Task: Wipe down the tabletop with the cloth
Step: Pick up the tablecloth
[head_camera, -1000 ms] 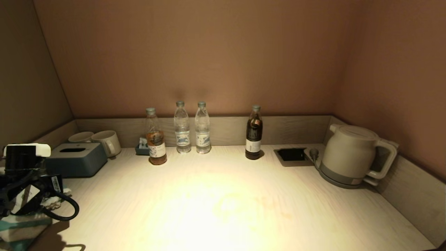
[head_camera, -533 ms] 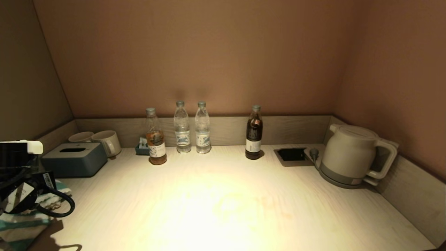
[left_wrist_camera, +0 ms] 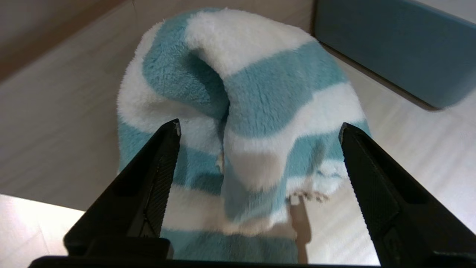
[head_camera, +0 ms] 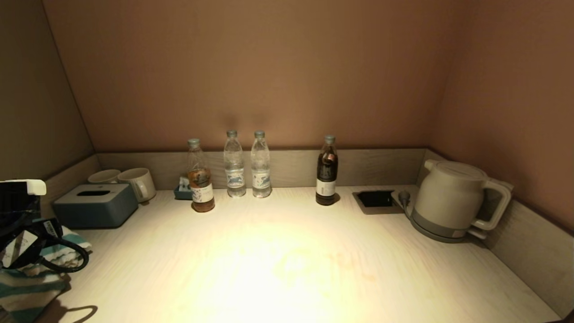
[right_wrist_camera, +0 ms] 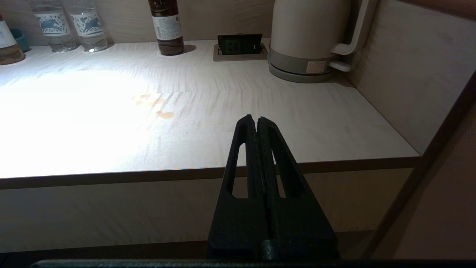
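Note:
The teal and white striped cloth [head_camera: 31, 287] lies bunched on the tabletop [head_camera: 287, 264] at the front left corner, beside the grey-blue tissue box [head_camera: 96, 204]. My left gripper [left_wrist_camera: 258, 124] hangs just above the cloth [left_wrist_camera: 260, 89], open, its fingers spread to either side of the folded hump and holding nothing. In the head view only the left wrist [head_camera: 20, 211] shows over the cloth. My right gripper [right_wrist_camera: 256, 119] is shut and empty, parked low in front of the table's front edge at the right. Orange stains [right_wrist_camera: 163, 114] mark the tabletop's middle.
Several bottles [head_camera: 234, 166] stand along the back rim, two mugs [head_camera: 136, 181] behind the tissue box. A black recess [head_camera: 376, 198] and a beige kettle [head_camera: 453, 199] sit at the back right. Raised rims border the left, back and right.
My left arm has moved left and a little up, uncovering more of the striped cloth. The cloth stays on the table. The right arm has not moved.

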You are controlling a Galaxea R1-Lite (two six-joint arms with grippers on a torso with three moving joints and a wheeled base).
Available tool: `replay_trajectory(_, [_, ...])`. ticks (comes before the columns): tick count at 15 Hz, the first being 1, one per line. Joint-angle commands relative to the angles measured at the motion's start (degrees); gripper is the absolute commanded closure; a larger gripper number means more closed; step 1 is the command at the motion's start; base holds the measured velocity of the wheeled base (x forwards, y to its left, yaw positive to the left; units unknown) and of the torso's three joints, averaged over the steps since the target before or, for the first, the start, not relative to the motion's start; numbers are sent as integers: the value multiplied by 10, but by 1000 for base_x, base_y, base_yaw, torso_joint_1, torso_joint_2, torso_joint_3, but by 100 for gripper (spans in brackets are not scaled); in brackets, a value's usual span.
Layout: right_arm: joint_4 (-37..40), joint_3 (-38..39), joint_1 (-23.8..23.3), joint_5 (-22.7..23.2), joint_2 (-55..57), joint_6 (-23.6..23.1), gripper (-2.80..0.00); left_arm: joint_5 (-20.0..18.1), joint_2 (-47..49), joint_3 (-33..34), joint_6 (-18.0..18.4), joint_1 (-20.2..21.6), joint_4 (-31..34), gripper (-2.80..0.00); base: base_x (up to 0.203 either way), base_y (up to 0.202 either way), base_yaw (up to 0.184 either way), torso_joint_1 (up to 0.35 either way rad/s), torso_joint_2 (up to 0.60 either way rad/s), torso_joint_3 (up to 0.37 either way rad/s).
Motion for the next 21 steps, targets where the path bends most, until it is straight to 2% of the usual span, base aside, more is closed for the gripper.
replay_trajectory(1, [0, 0, 0, 0, 0, 0, 0, 2, 31, -3, -9, 7, -14, -280, 0, 0, 0, 0, 0, 0])
replay_trajectory(5, [0, 0, 0, 0, 0, 0, 0, 3, 92, -4, -13, 9, -44, -280, 0, 0, 0, 0, 0, 0])
replay_trajectory(11, [0, 0, 0, -1, 0, 0, 0, 4, 129, -22, -29, 13, -47, -280, 0, 0, 0, 0, 0, 0])
replay_trajectory(12, [0, 0, 0, 0, 0, 0, 0, 4, 129, -22, -30, 13, -47, -85, 0, 0, 0, 0, 0, 0])
replay_trajectory(13, [0, 0, 0, 0, 0, 0, 0, 5, 129, -23, -30, 13, -47, 0, 0, 0, 0, 0, 0, 0])
replay_trajectory(21, [0, 0, 0, -1, 0, 0, 0, 4, 112, -18, -33, 13, -49, 0, 0, 0, 0, 0, 0, 0])
